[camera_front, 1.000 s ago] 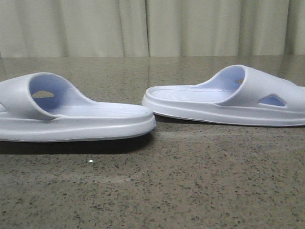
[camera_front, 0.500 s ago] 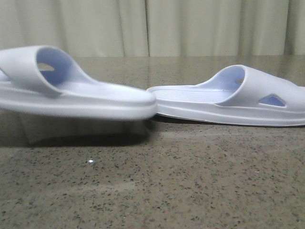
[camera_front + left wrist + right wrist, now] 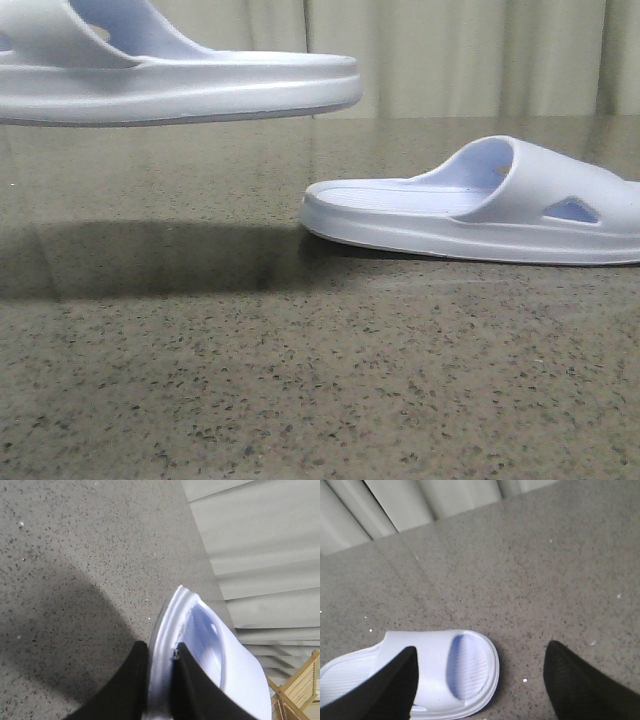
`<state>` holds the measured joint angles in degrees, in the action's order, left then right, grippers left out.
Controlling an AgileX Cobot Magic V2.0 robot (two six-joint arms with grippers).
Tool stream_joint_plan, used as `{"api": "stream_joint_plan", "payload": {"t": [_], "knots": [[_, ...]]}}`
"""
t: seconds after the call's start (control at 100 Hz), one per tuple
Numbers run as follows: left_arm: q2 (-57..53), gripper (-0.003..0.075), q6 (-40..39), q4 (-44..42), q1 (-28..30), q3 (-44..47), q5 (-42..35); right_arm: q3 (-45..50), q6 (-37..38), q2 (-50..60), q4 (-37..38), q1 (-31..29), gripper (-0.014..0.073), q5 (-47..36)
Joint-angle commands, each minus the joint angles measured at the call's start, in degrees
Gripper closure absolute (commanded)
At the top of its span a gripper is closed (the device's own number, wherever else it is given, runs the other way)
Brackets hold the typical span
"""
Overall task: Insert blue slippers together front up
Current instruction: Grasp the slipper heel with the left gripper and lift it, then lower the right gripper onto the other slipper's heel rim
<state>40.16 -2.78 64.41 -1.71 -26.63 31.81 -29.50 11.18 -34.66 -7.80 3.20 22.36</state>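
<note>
Two pale blue slippers. One slipper (image 3: 180, 85) hangs in the air at the upper left of the front view, well above the table, its heel end pointing right. My left gripper (image 3: 161, 652) is shut on this slipper's sole edge (image 3: 165, 645); its black fingers (image 3: 135, 680) pinch the rim from both sides. The other slipper (image 3: 480, 205) lies flat on the table at the right. In the right wrist view it (image 3: 435, 672) lies below my right gripper (image 3: 480, 665), which is open wide and empty, one finger over the strap, the other over bare table.
A speckled grey stone tabletop (image 3: 320, 380) fills the foreground, with a dark shadow under the lifted slipper. Pale curtains (image 3: 450, 55) hang behind the far edge. A wooden chair frame (image 3: 300, 690) shows past the table in the left wrist view.
The left slipper has risen from the table to well above it and moved a little right. The right slipper has not moved.
</note>
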Motion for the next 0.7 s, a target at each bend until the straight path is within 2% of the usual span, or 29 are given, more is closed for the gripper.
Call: {"api": "stream_joint_plan", "payload": {"t": [0.0,0.35,0.69], "knots": [[-0.35,0.0703,0.04,2.92,0.12,-1.53,-0.8,-2.0,2.37,-4.63,0.38,-0.37,0.0138,-4.68],[-0.35,0.0703,1.28,2.92,0.12,-1.53,-0.67,-2.0,4.55,-18.54,-5.78,-0.37,0.0139,-8.96],[-0.35,0.0704,1.28,2.92,0.12,-1.53,-0.67,-2.0,4.55,-23.63,-10.7,-0.37,0.0139,-11.74]]}}
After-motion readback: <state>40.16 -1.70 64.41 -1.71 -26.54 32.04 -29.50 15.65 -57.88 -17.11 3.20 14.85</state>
